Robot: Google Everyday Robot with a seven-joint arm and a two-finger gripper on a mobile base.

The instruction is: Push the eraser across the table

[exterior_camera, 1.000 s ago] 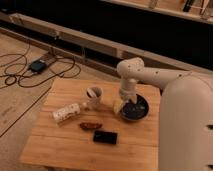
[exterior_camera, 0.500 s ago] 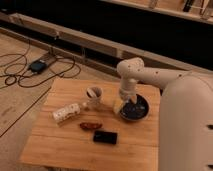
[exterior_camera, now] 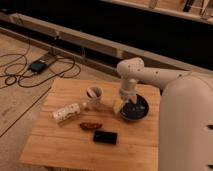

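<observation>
The eraser [exterior_camera: 105,136] is a small flat black block lying on the light wooden table [exterior_camera: 65,147], near the front middle. My gripper [exterior_camera: 119,105] hangs from the white arm [exterior_camera: 145,74] above the table's back right part, over the left part of the dark round bowl [exterior_camera: 135,109]. It is well behind the eraser and apart from it.
A white cylinder [exterior_camera: 67,113] lies on its side at the left. A small brown oblong object [exterior_camera: 90,126] lies just behind the eraser. A white mug [exterior_camera: 93,96] stands left of the gripper. Cables and a dark box [exterior_camera: 37,65] lie on the floor at left.
</observation>
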